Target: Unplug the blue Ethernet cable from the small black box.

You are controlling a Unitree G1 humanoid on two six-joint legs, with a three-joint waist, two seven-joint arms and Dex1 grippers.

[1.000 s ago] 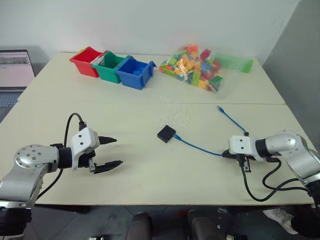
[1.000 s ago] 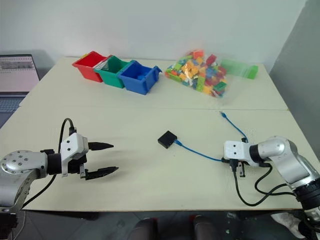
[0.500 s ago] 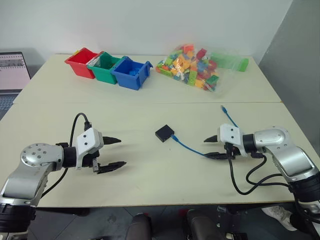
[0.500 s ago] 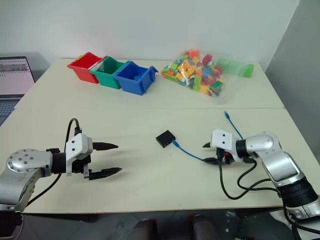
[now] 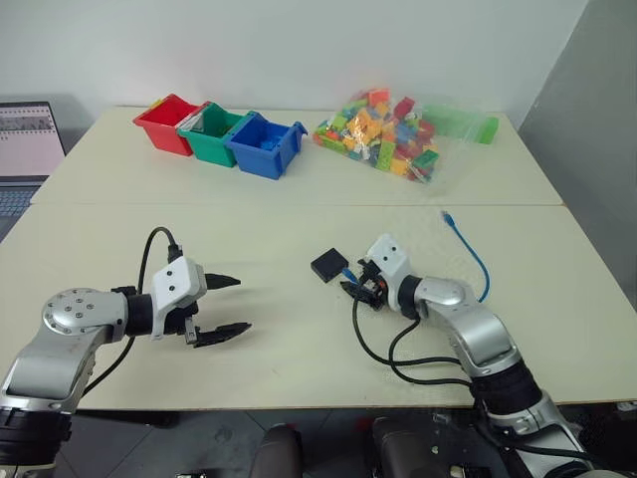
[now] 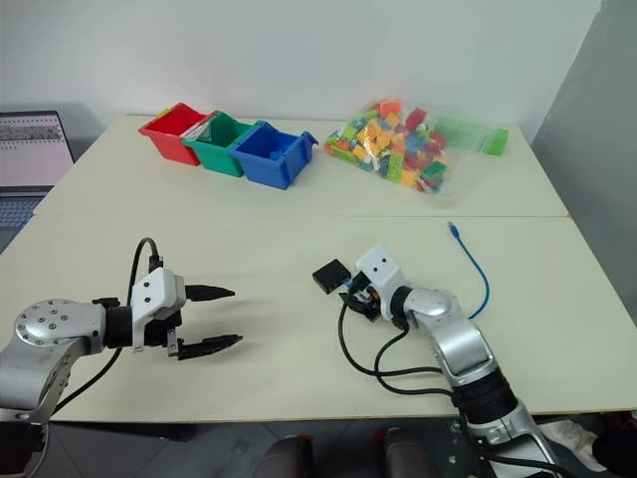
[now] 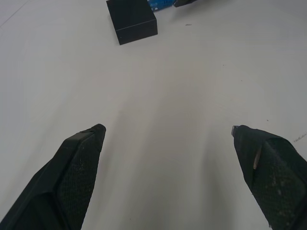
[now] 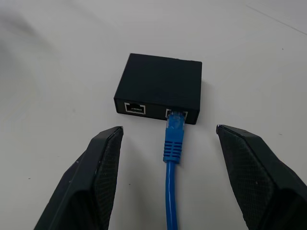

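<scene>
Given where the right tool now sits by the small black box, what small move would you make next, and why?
Probably ease the right tool slightly forward and close it on the blue Ethernet cable at its plug. The plug still sits in the small black box, and the open fingers flank the cable without touching it.

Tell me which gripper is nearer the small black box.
Right. The right gripper sits open just short of the small black box, straddling the plugged-in blue Ethernet cable. The left gripper hovers open, well away.
</scene>
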